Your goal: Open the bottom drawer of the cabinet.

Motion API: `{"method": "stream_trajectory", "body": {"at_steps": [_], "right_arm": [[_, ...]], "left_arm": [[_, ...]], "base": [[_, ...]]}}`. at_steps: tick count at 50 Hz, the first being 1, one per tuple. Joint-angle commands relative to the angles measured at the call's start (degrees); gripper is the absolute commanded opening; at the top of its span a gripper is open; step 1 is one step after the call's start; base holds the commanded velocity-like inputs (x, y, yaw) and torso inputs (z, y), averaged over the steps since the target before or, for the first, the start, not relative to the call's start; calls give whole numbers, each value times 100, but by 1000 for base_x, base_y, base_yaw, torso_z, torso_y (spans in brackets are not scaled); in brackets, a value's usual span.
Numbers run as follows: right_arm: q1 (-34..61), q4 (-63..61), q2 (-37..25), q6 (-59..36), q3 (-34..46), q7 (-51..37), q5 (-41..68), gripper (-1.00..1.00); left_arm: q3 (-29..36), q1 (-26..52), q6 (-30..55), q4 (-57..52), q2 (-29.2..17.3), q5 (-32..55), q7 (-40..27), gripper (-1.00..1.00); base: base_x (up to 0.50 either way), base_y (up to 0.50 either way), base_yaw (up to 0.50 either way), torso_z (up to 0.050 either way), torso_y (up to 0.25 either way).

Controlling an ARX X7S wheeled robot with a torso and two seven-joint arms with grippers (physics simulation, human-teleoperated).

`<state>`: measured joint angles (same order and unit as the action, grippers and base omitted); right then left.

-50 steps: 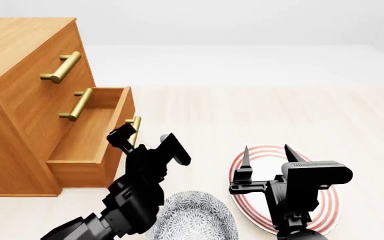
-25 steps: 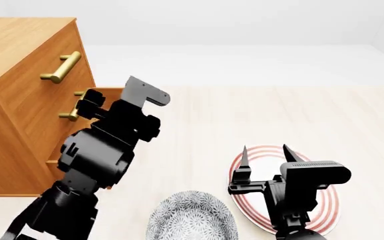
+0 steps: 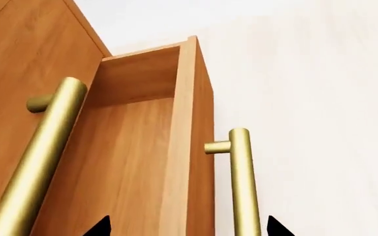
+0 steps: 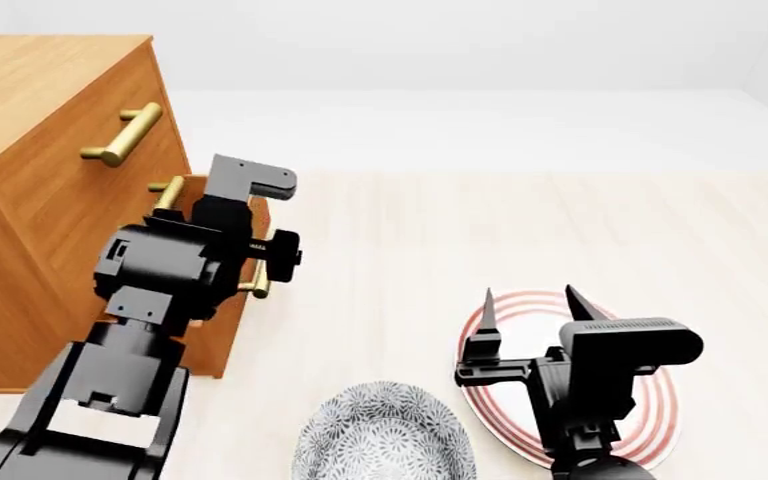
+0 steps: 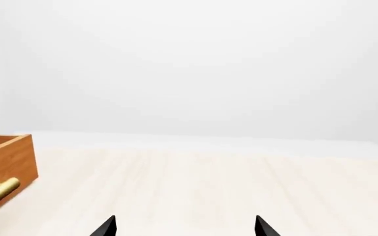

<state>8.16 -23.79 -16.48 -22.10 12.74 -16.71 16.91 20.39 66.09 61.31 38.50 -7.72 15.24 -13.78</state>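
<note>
R gripper (image 4: 531, 305) idle at 5 o'clock over striped plate (image 4: 651, 415), jaws spread, empty. L gripper (image 3: 185, 228) raised at 9 o'clock beside bottom drawer (image 3: 175, 147), jaws spread, brass handle (image 3: 241, 187) btwn tips, ungripped. Drawer pulled out of cabinet (image 4: 37, 130). Risk: wrist may bump front, nudging it shut.

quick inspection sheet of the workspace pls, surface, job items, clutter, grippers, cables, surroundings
surface: pale wood-grain tabletop.
job's things: cabinet at the left; bottom drawer pulled out, inside bare as far as visible, brass handle free.
clutter: patterned bowl and red-ringed plate near the front.
grippers: left gripper open, tips either side of the drawer front, holding nothing; right gripper open above the plate.
cables: nothing seen.
surroundings: plain white backdrop.
</note>
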Motion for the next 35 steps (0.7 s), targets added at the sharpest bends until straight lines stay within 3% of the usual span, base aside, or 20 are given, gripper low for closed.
{"method": "stream_trajectory", "body": {"at_steps": [1,7,19,27,35], "right_arm": [[-2,-16,-16,-4,31,-27,19,100],[-8,-2,-23,12,35,-38,32,100],[0,-9,-42,11,49,-67,57,100],[9,-23,-56,4,63,-89,66,100],[21,-38,-73,-14,77,-109,80,100]], "left_arm": [[-49,278,-562,1312,98,-57,108,100],[-37,411,-830,1846,142,-83,166,100],[66,872,-1245,3350,318,-8,1002,100],[71,406,-214,1875,122,348,1523,100],[22,306,130,1422,57,538,1650,100]], "base": [[0,0,0,0,0],[0,0,0,0,0],[0,0,0,0,0],[0,0,0,0,0],[0,0,0,0,0]]}}
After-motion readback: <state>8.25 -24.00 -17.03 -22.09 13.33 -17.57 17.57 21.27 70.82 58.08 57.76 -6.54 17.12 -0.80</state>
